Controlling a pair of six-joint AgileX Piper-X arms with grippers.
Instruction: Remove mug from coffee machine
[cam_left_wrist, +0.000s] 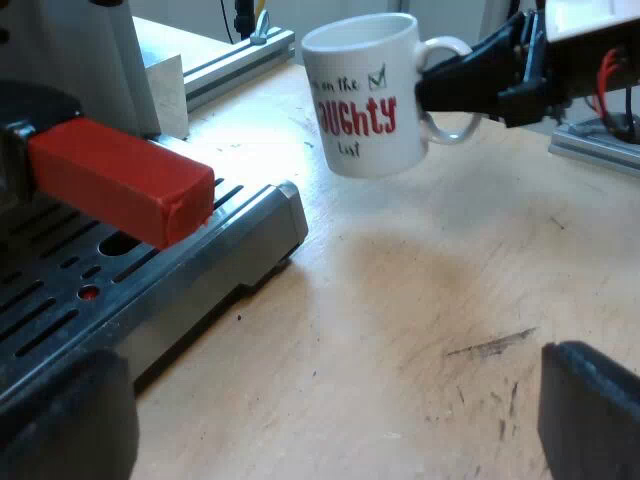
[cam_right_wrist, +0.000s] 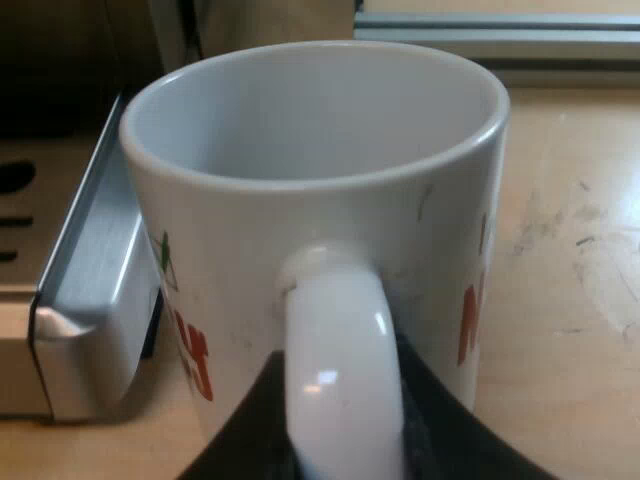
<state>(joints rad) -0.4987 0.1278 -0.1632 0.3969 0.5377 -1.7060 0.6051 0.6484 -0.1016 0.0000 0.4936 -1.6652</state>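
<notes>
Presently: mug (cam_left_wrist: 365, 95), white, printed. Held by its handle in my right hand (cam_right_wrist: 340, 435), which is clamped on it. It hangs clear of the drip tray (cam_left_wrist: 265, 220), over the tabletop (cam_left_wrist: 420, 330) just past the tray's corner. Left hand (cam_left_wrist: 320, 430): spread wide, holding nothing. Step in hand, by my judgement: carrying it away from the machine. Next: lower it level onto bare tabletop, then release.

Red-ended handle (cam_left_wrist: 120, 182), scuffed wooden table (cam_left_wrist: 400, 330)

Lettering on the mug (cam_left_wrist: 365, 95) partly turned out of sight, red-ended handle (cam_left_wrist: 120, 180) cut off at the edge, drip tray (cam_left_wrist: 200, 265) likewise.
</notes>
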